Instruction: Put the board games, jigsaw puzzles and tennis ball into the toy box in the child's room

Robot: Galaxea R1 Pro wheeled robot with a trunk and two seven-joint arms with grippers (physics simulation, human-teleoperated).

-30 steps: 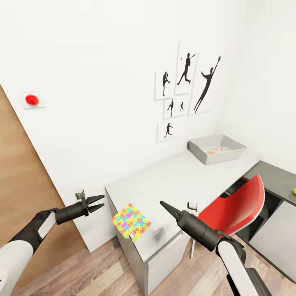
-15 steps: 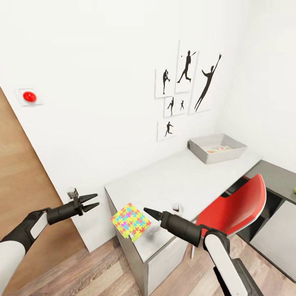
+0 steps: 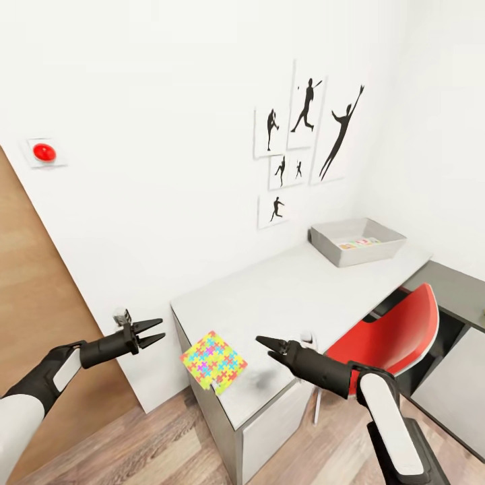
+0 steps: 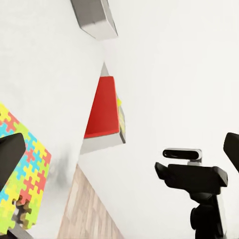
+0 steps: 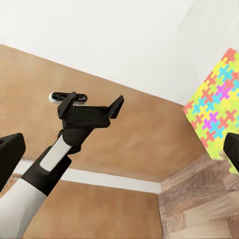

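Note:
A jigsaw puzzle (image 3: 214, 362) box, covered in multicolour pieces, lies on the near corner of the pale table (image 3: 296, 296) and hangs over its edge. My left gripper (image 3: 157, 330) is open in the air left of it, off the table. My right gripper (image 3: 264, 343) hovers low over the tabletop just right of the box, open and holding nothing. The right wrist view looks past the puzzle (image 5: 219, 119) at the left gripper (image 5: 94, 110). The grey toy box (image 3: 330, 249) stands at the table's far end with printed boxes (image 3: 357, 244) inside. The bed is out of view.
A red chair (image 3: 387, 337) is tucked under the table right of my right arm. A lower dark grey section (image 3: 458, 289) adjoins at the right. A wooden door (image 3: 40, 316) is at the left, and wood floor (image 3: 168, 444) lies below.
My right gripper swung left toward the puzzle, then drew back a little right, its forearm now lying a little higher and steeper. The left gripper drifted slightly left. The puzzle has not moved.

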